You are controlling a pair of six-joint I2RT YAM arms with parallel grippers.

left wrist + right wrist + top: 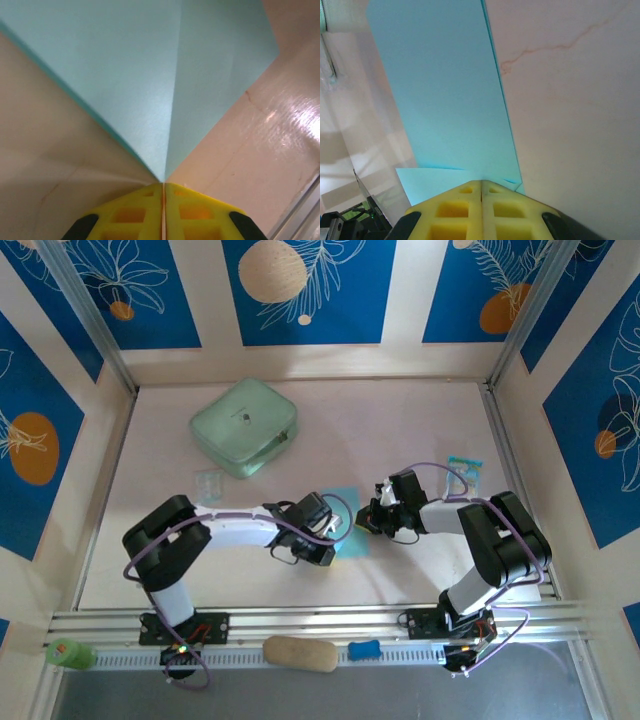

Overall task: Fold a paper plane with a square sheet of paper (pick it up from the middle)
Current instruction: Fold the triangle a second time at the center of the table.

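Pale table. Mint-green case sits well beyond the left claw. Square sheet of paper, creased, spans between both claws. Left claw pressed together, pinching a corner. Right claw likewise pinches the opposite edge.

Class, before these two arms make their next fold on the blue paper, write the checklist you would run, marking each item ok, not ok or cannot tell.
1. Left gripper shut on the square sheet of paper: ok, the paper's tip is pinched between the closed fingers.
2. Right gripper shut on the sheet: ok, it grips an edge.
3. Crease visible: ok, one runs from the left grip across the sheet.
4. Layers lined up evenly: cannot tell.
5. Mint-green case apart from the sheet: ok, it lies toward the far side of the table.
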